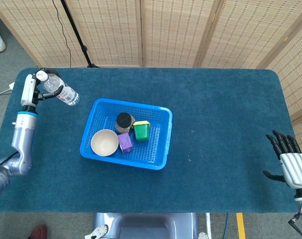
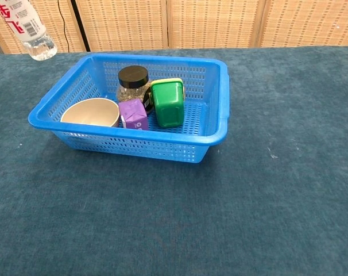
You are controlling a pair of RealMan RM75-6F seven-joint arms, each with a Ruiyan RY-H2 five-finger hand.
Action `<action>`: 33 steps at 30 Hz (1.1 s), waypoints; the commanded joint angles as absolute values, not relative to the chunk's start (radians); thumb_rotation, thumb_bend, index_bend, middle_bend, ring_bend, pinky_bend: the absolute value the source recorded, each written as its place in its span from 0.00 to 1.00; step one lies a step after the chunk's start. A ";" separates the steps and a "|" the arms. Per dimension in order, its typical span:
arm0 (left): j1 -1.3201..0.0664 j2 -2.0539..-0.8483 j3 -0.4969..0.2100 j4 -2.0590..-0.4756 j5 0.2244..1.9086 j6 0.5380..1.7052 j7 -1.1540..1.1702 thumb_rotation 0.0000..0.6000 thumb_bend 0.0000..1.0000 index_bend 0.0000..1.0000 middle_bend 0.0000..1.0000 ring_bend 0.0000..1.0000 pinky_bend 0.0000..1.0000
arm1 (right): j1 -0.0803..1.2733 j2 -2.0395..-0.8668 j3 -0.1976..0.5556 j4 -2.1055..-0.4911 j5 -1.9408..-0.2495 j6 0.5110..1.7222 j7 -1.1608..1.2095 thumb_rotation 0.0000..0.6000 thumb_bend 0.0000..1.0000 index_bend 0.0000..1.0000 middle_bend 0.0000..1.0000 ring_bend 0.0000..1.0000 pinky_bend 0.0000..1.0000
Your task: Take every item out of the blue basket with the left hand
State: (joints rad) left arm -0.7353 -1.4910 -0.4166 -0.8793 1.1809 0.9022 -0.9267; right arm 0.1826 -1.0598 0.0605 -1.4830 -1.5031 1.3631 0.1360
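The blue basket [image 1: 161,127] [image 2: 220,112] sits left of the table's middle. In it are a cream bowl [image 1: 104,142] [image 2: 91,112], a black-lidded jar [image 1: 123,122] [image 2: 132,84], a purple carton [image 1: 125,142] [image 2: 132,114] and a green box [image 1: 141,130] [image 2: 167,102]. My left hand [image 1: 39,87] grips a clear water bottle [image 1: 62,90] [image 2: 28,27] in the air over the table's far left, outside the basket. The bottle tilts with its base toward the basket. My right hand [image 1: 289,162] hangs open at the table's right edge, holding nothing.
Dark blue cloth covers the table [image 1: 221,114]. Wicker screens [image 1: 171,30] stand behind it, and a black stand pole [image 1: 74,30] rises at the back left.
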 commanded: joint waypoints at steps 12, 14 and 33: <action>-0.862 -1.701 -0.382 -0.567 1.234 0.819 -1.043 1.00 0.28 0.25 0.14 0.12 0.19 | 0.191 -1.074 0.061 -1.484 -1.484 1.337 0.103 1.00 0.00 0.00 0.00 0.00 0.00; -0.860 -1.700 -0.364 -0.570 1.255 0.820 -1.057 1.00 0.26 0.06 0.01 0.01 0.04 | 0.191 -1.074 0.061 -1.483 -1.482 1.334 0.100 1.00 0.00 0.00 0.00 0.00 0.00; -0.755 -1.520 -0.278 -0.902 1.467 1.217 -1.057 1.00 0.25 0.00 0.00 0.00 0.00 | 0.182 -1.047 0.058 -1.503 -1.507 1.363 0.148 1.00 0.00 0.00 0.00 0.00 0.00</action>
